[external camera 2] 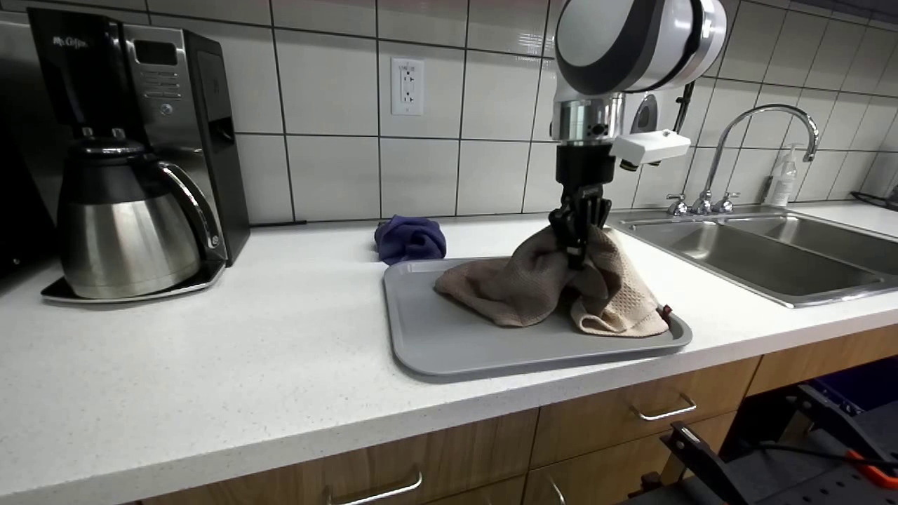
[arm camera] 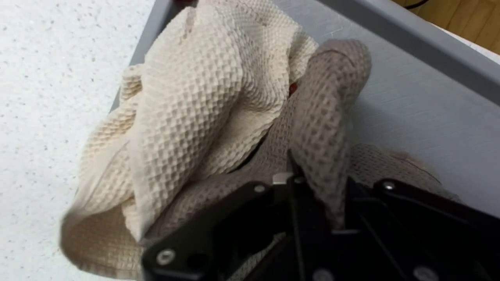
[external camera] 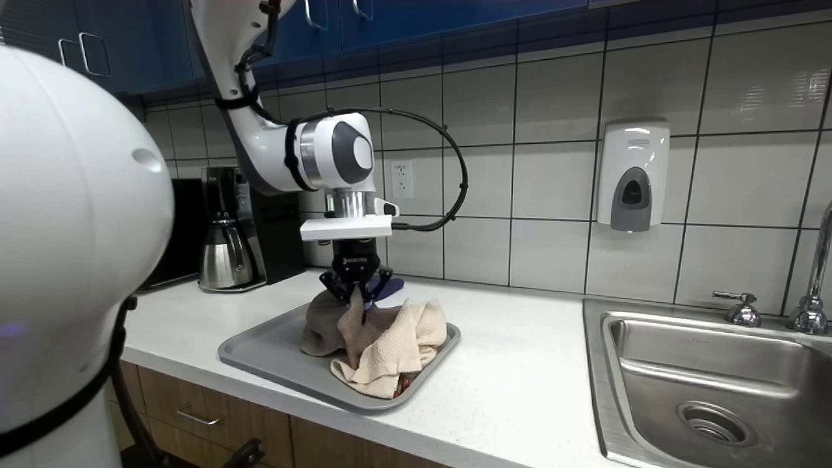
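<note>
Fingers: clamped on a fold of brown cloth.
Brown cloth: over grey tray, touching beige cloth.
Tray edge: near side close to tabletop front edge.
Side room: tabletop between tray and sink.
Rear: purple cloth just behind tray.

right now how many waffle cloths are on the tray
2: grey-brown waffle cloth, pinched in the gripper; beige waffle cloth against it, toward the sink. Others may be hidden underneath.

gripper pinches brown cloth | gray tray underneath | purple cloth behind tray
</note>
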Motion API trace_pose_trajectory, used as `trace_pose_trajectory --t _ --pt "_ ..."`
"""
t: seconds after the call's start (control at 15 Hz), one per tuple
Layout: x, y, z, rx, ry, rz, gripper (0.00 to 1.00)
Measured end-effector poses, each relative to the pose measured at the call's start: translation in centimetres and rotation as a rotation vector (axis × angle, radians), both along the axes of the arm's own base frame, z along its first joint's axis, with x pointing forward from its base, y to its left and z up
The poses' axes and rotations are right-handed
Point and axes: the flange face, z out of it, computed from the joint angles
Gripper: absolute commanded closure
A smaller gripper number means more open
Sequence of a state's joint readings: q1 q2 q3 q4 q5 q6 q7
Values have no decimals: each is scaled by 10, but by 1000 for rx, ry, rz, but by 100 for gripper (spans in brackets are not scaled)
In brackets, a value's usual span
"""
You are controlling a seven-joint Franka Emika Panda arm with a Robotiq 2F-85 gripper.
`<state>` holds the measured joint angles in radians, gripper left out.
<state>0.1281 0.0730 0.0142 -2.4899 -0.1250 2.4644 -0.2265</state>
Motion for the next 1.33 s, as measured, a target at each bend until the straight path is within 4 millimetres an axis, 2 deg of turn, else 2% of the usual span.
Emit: trace_pose_trajectory --t 0.07,0.13,0.73,1.33 --pt "0 0 0 -7 0 1 78" --pt "0 0 -1 -13 0 2 68" --pt "3 -1 4 -21 -6 -2 1" --pt "9 0 21 -15 -46 -4 0"
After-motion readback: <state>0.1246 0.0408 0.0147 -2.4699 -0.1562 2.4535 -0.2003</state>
